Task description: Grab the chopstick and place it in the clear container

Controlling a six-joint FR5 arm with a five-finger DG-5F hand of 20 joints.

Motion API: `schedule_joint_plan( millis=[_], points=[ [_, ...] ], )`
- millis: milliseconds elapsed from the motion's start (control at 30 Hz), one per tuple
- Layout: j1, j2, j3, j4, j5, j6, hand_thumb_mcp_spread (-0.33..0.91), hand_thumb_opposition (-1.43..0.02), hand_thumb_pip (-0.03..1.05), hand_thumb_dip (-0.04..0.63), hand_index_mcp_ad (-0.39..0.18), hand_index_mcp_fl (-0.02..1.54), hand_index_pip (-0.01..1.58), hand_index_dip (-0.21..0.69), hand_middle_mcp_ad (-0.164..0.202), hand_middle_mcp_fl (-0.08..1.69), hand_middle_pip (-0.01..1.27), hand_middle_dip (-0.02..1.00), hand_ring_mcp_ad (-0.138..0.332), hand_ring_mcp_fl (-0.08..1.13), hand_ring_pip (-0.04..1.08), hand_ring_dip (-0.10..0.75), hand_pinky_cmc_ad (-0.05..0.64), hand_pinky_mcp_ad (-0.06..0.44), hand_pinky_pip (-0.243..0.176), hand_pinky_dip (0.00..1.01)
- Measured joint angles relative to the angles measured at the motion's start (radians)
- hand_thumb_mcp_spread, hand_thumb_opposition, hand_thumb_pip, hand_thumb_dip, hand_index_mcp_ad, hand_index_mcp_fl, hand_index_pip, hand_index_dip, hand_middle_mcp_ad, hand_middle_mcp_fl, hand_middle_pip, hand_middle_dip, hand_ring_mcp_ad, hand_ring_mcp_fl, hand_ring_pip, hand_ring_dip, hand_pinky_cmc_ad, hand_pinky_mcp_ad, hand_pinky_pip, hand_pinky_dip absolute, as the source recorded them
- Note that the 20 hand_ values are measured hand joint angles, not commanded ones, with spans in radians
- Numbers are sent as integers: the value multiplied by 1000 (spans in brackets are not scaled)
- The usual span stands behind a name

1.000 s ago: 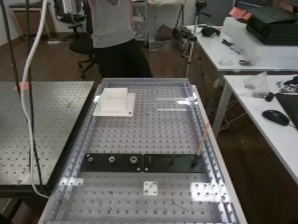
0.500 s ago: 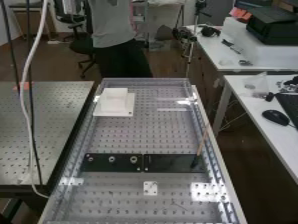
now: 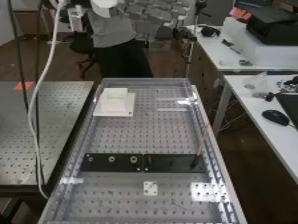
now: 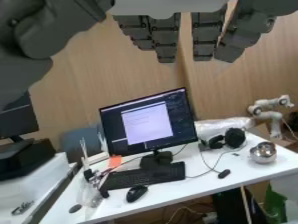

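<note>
Above the far end of the bench, the hand (image 3: 158, 11) is held aloft on the white arm (image 3: 104, 6), well apart from the work. Its fingers (image 4: 166, 40) are about half open and partly curled, with nothing gripped between them. Below the hand, a square white piece (image 3: 114, 103) is set on the perforated bench top (image 3: 143, 132); whether it is the clear container or a stand for it cannot be told. Farther from the hand, toward the near end, the chopstick (image 3: 201, 142) is seen nearly upright, leaning slightly, its lower end met by a dark holder (image 3: 196, 161) on the black plate (image 3: 174, 163), close beside the side rail.

The chopstick can be judged very light and stiff, smooth enough to be rolled or twisted if pinched off-centre, and liable to be snapped if bent sideways. It is best taken at the middle of the bare shaft, above the holder, between thumb and fingertips, with light, even pressure. It should then be drawn along its own lean until freed, so that the holder is not dragged or tipped. For this, the hand must first be lowered and brought toward the near end.
</note>
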Motion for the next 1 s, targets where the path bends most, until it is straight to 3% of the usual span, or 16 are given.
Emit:
schedule_joint_plan(
  millis=[167, 300, 367, 533, 700, 800, 1000],
  points=[
    [-15, -19, -68, 130, 7, 101, 138, -620, 164, 3, 120, -9, 37, -65, 126, 12, 113, 24, 234, 17, 63, 14, 298, 194, -140, 202],
    [-32, -43, -129, 270, 28, 210, 206, -620, 253, 7, 120, -9, 40, -54, 126, 10, 127, 30, 236, 17, 61, 14, 298, 201, -140, 215],
    [-36, -53, -144, 302, 43, 247, 216, -634, 269, 7, 101, -12, 54, 17, 126, 7, 129, 35, 236, 17, 59, 14, 298, 201, -145, 234],
    [-48, -90, -200, 435, 106, 363, 272, -648, 393, 23, 58, 75, 68, 190, 126, 73, 140, 147, 239, 14, 65, 17, 298, 199, -145, 265],
    [-56, -142, -255, 602, 214, 465, 305, -661, 497, 98, 38, 227, 65, 367, 126, 278, 140, 328, 236, 16, 70, 19, 298, 199, -145, 323],
    [-61, -175, -272, 676, 278, 521, 314, -667, 574, 145, 38, 309, 68, 389, 126, 365, 141, 412, 239, 30, 75, 35, 298, 199, -141, 321],
    [-75, -255, -258, 702, 329, 617, 347, -702, 682, 225, 26, 393, 164, 379, 126, 445, 141, 527, 241, 30, 84, 117, 298, 201, -145, 339]
  ],
)
